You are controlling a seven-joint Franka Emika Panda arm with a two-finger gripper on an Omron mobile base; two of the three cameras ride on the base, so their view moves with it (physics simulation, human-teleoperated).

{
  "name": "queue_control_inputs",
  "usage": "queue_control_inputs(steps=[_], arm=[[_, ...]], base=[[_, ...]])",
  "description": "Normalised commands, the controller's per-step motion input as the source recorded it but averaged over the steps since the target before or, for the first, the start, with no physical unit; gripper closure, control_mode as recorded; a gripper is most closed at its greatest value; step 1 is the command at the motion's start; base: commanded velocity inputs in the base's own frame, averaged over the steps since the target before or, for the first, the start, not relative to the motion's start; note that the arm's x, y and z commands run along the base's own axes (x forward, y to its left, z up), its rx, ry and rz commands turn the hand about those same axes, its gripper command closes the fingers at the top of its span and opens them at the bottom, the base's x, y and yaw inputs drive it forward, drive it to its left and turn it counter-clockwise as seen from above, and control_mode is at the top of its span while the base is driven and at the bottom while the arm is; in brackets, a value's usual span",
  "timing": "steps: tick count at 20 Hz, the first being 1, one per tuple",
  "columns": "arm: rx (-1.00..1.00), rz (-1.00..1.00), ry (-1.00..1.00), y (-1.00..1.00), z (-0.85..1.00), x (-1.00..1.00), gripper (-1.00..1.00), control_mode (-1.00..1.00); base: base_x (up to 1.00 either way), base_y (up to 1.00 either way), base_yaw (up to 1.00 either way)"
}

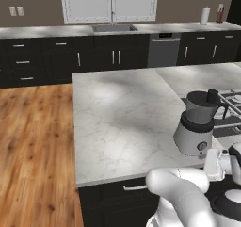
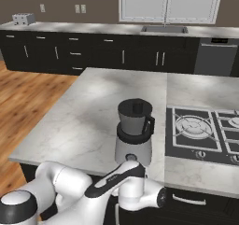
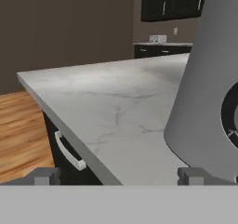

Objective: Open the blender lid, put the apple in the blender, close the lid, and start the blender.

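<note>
The blender (image 2: 134, 135) stands near the surface (image 1: 122, 122) edge, within reach, its lid (image 2: 135, 107) seated. The fingers (image 3: 193, 174) are spread wide, empty, level with the base.

I note a white marble worktop (image 1: 122, 113) forming an island over dark cabinets with pale bar handles. A gas hob (image 2: 200, 133) is set into its right side. Wood plank flooring (image 1: 33, 146) runs to the left. Along the brown rear wall (image 1: 37, 12) I see a second marble counter with a sink (image 1: 114, 28), a dishwasher (image 1: 163, 49) and a white-framed window (image 1: 110, 2) above.
</note>
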Motion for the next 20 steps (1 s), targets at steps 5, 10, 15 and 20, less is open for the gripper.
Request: queue_control_inputs(steps=[5,10,15,20], arm=[[0.0,0.0,-0.09,-0.19,-0.03,0.0,-1.0,-1.0],[0.0,0.0,-0.05,-0.03,-0.04,0.15,-1.0,-1.0],[0.0,0.0,0.0,0.0,-0.11,0.29,-1.0,-1.0],[0.0,0.0,0.0,-0.05,-0.31,0.15,-1.0,-1.0]], base=[[0.0,0.0,0.0],[0.0,0.0,0.0],[0.0,0.0,0.0],[0.0,0.0,0.0]])
